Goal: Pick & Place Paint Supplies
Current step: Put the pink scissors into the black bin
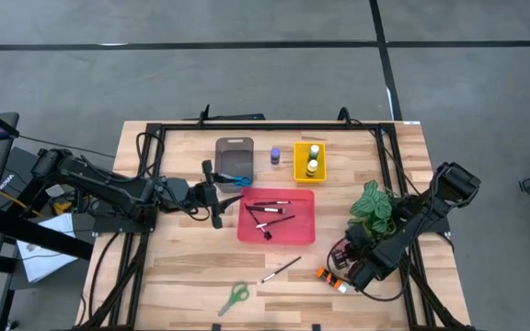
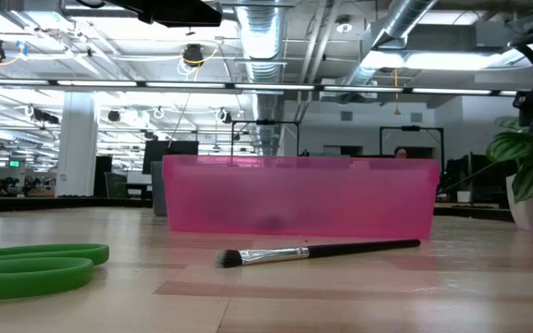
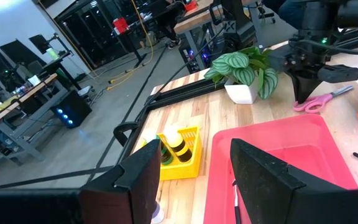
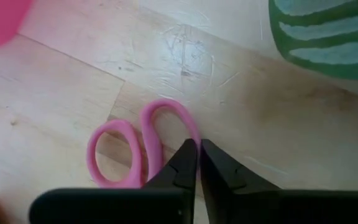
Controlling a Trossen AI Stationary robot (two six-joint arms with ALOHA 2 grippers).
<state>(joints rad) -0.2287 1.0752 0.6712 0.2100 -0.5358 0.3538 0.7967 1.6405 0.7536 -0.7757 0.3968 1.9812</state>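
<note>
I'm over a pale wood-plank table (image 1: 182, 267) framed by black rails, grey floor around it; across the low view there's a bright open office with ducting overhead. Centre of the table sits the red tray (image 1: 277, 237) with brushes in it, a grey tray (image 1: 234, 149) and a yellow tray (image 1: 300, 165) of bottles behind, a purple bottle (image 1: 275, 155) between those two. Front strip is mostly open: green scissors (image 1: 235, 295), a loose paintbrush (image 1: 282, 268), an orange tube (image 1: 332, 279) near the right front edge. The potted plant (image 1: 372, 206) crowds my right side.

Right gripper (image 4: 199, 163) is down on the pink scissors (image 4: 129, 152), tips pressed together right at the outer side of one handle loop; whether they actually pinch the plastic, I can't tell. The scissors lie flat on the wood between the plant and the orange tube.

Left gripper (image 3: 194, 177) hangs at the red tray's left edge, fingers spread, nothing between them.
</note>
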